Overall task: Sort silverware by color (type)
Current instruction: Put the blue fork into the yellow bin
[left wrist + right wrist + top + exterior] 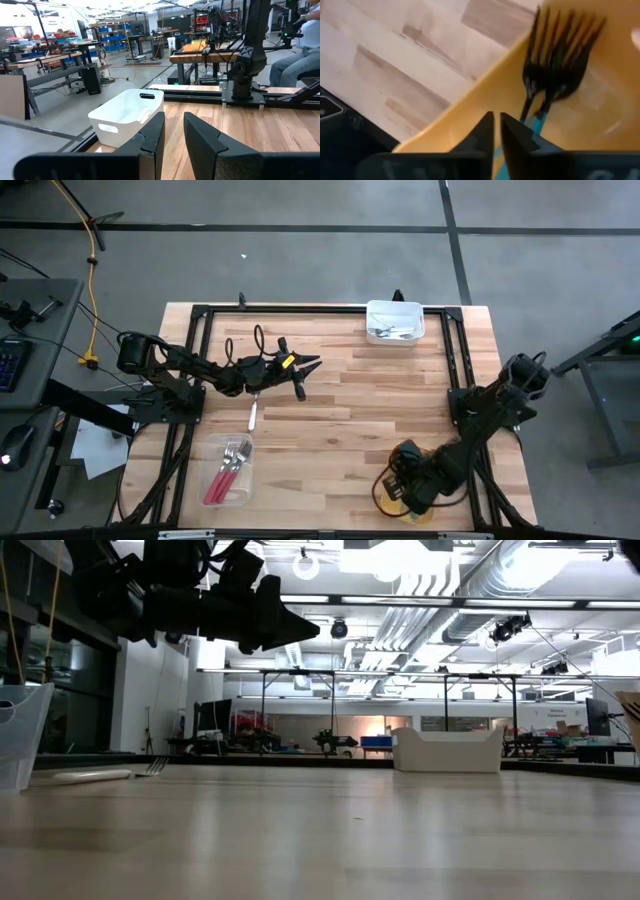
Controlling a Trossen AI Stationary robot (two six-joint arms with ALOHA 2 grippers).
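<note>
My right gripper (496, 131), fingers nearly together and holding nothing, hangs over the yellow container (470, 100); its teal-handled forks (555, 65) point tines away from my wrist. My left gripper (303, 375), fingers narrowly apart and empty, is raised mid-table. A white-handled fork (253, 414) lies lengthwise beside it, near the red-handled utensils (228, 470).

no readable text, labels, brand names, numbers or signs in any view, distant workshop shelves and benches carry no lettering that can be made out
</note>
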